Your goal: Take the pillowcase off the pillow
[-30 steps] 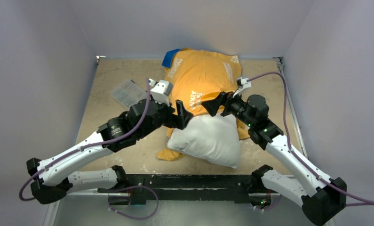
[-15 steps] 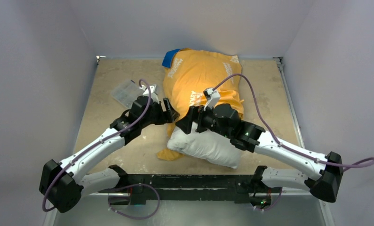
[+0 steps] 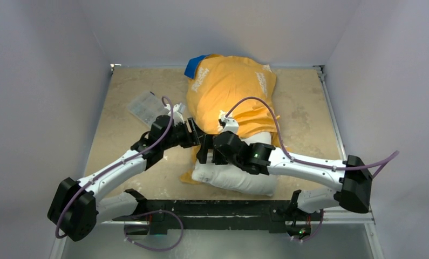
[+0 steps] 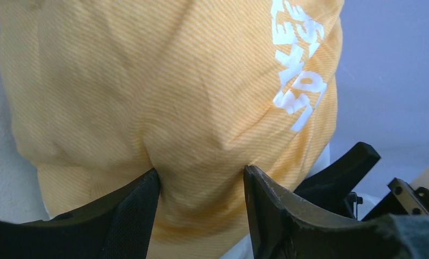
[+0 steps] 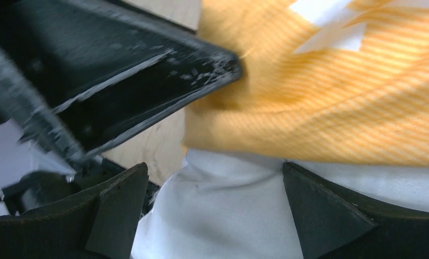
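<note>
The orange-yellow pillowcase (image 3: 231, 91) with white lettering covers the far part of the white pillow (image 3: 239, 174), whose near end is bare. A blue edge (image 3: 194, 66) shows at the far end. My left gripper (image 3: 193, 132) is at the pillowcase's near left side. In the left wrist view (image 4: 201, 181) its jaws are closing on a bulging fold of the pillowcase (image 4: 163, 91). My right gripper (image 3: 204, 152) is just beside it, at the bare pillow's left corner. In the right wrist view (image 5: 215, 183) its jaws stand apart around the white pillow (image 5: 228, 216), under the pillowcase hem (image 5: 320, 108).
A clear plastic box (image 3: 144, 106) lies on the beige table (image 3: 309, 108) left of the pillow. Grey walls close in the left, right and far sides. The two grippers are very close; the left one's finger (image 5: 147, 70) fills the right wrist view's upper left.
Both arms have swung in towards the pillow's left side. The right gripper came down from over the pillowcase to the pillow's left corner. The left gripper dropped onto the pillowcase and is closing on it.
</note>
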Available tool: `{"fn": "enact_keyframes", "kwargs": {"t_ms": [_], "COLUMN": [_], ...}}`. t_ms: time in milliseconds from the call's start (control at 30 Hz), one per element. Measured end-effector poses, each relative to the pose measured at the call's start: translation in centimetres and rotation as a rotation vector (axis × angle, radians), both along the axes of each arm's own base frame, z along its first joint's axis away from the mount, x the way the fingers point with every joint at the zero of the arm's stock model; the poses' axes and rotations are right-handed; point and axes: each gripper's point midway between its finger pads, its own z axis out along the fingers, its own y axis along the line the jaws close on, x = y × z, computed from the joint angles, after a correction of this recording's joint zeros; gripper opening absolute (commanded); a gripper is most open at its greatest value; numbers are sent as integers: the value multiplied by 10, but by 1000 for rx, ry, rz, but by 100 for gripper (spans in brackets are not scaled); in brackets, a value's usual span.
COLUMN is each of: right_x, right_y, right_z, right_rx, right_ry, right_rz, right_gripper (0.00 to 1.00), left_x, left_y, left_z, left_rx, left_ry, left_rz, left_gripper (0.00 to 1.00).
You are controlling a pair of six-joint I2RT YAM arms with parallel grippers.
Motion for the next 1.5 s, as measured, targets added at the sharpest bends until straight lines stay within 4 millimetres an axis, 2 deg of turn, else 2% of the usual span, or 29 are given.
{"fn": "enact_keyframes", "kwargs": {"t_ms": [133, 233, 333, 500, 533, 667, 833, 900, 933, 1167, 1500], "right_x": [10, 16, 20, 23, 23, 23, 24, 24, 25, 25, 37], "right_y": [-2, -2, -3, -4, -5, -8, -14, -14, -14, -19, -39], "right_z": [-14, -27, -40, -47, -47, -50, -58, -58, -57, -37, 20], "right_rx": [-40, -79, -123, -146, -147, -172, -226, -224, -221, -169, -10], "right_ry": [31, 49, 56, 53, 52, 47, 35, 34, 33, 13, -79], "right_rz": [-101, -169, -216, -244, -244, -241, -236, -237, -237, -240, -280], "right_gripper": [97, 94, 89, 84, 81, 62, 17, 3, 0, 0, 0], "left_x": [0, 0, 0, -1, 0, 1, 6, 9, 10, 24, 61], "left_y": [-4, -5, -4, -5, -5, -6, -4, -4, -5, -9, -25], "left_z": [3, 0, -9, -17, -17, -20, -26, -25, -24, -15, 19], "left_rx": [-19, -23, -15, -11, -11, -6, 25, 42, 49, 95, 48], "left_ry": [-6, -1, 16, 30, 29, 29, 31, 32, 32, 48, 103], "left_rz": [-15, -20, -17, -27, -29, -30, -19, -17, -15, -26, -74], "left_gripper": [49, 40, 29, 0, 0, 0, 0, 0, 0, 0, 0]}}
